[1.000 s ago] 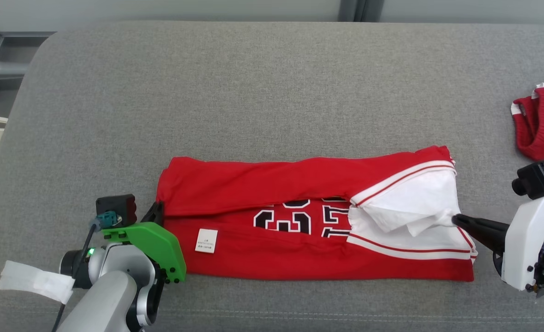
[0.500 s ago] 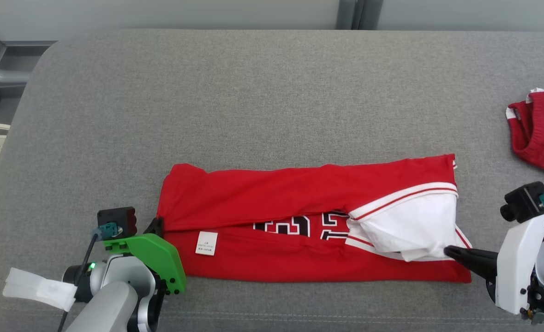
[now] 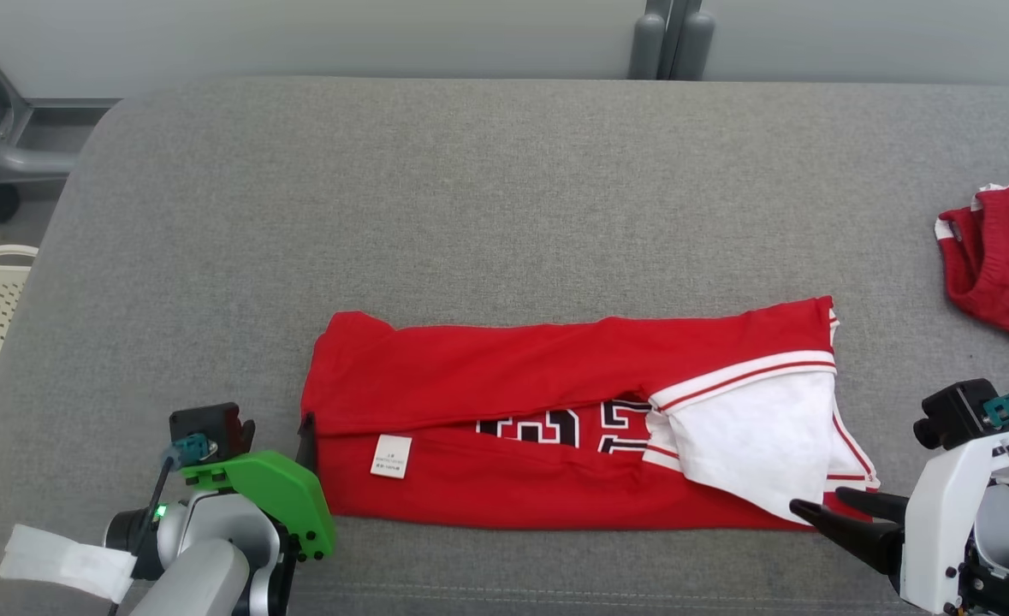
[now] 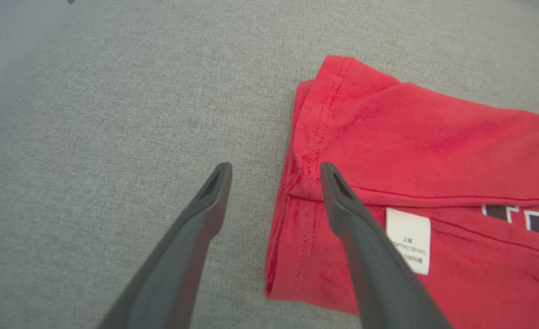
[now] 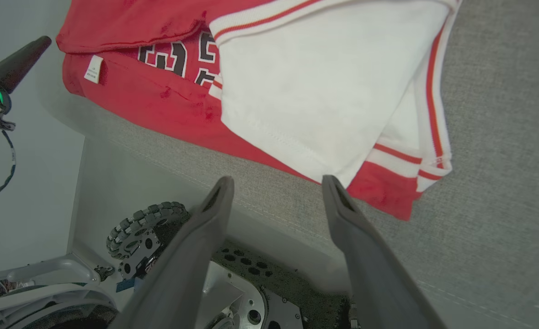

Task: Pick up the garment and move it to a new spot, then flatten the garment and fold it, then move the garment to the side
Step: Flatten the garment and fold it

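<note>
Left gripper (image 4: 274,165), right gripper (image 5: 276,178), both agape

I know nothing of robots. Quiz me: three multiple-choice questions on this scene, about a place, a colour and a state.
1. Where is the crumpled second red garment? A) on the floor B) at the grey padded surface's right edge C) hanging on the wall
2. What colour is the small label on the folded red-and-white jersey? A) green B) black C) white
3. How are the right gripper's two dark fingers? A) open B) shut on the sleeve C) shut on the label
Answers: B, it lies at the right edge; C, white tag on red cloth; A, a gap shows between the fingers.
</note>
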Robot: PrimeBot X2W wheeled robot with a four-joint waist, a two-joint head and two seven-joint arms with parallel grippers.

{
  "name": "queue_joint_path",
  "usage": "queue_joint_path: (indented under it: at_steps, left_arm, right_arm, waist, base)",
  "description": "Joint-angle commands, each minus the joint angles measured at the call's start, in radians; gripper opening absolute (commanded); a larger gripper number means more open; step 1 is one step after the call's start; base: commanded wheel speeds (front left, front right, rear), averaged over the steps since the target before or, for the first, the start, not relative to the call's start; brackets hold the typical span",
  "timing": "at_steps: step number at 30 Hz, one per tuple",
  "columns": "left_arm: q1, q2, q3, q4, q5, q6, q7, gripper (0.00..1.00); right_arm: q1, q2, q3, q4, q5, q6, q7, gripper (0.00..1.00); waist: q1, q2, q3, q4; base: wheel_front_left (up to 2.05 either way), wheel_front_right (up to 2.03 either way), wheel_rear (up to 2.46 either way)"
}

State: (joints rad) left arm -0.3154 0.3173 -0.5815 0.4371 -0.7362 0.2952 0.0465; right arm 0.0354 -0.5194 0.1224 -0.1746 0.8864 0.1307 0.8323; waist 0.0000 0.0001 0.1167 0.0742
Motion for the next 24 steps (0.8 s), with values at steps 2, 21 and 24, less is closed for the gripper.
queue_joint_path:
  at_steps: [2, 21, 24]
  left_arm:
    - [0.024, 0.011, 0.010, -0.005, 0.014, 0.000, -0.038, 1.00]
    - [0.157, 0.006, 0.127, -0.147, 0.073, -0.013, -0.311, 1.00]
    - [0.195, -0.008, 0.174, -0.195, 0.102, -0.026, -0.312, 1.00]
  right_arm:
    - [0.013, 0.023, -0.016, -0.008, -0.024, 0.000, -0.043, 1.00]
    - [0.063, 0.278, -0.117, 0.125, -0.248, 0.000, -0.504, 1.00]
    - [0.061, 0.328, -0.131, 0.156, -0.285, 0.000, -0.575, 1.00]
  waist:
    - [0.0000, -0.0001, -0.026, 0.008]
    - [0.0000, -0.0001, -0.150, 0.027]
    - [0.0000, -0.0001, -0.165, 0.030]
  base:
    - [0.00, 0.00, 0.00]
    - [0.00, 0.00, 0.00]
    - [0.00, 0.00, 0.00]
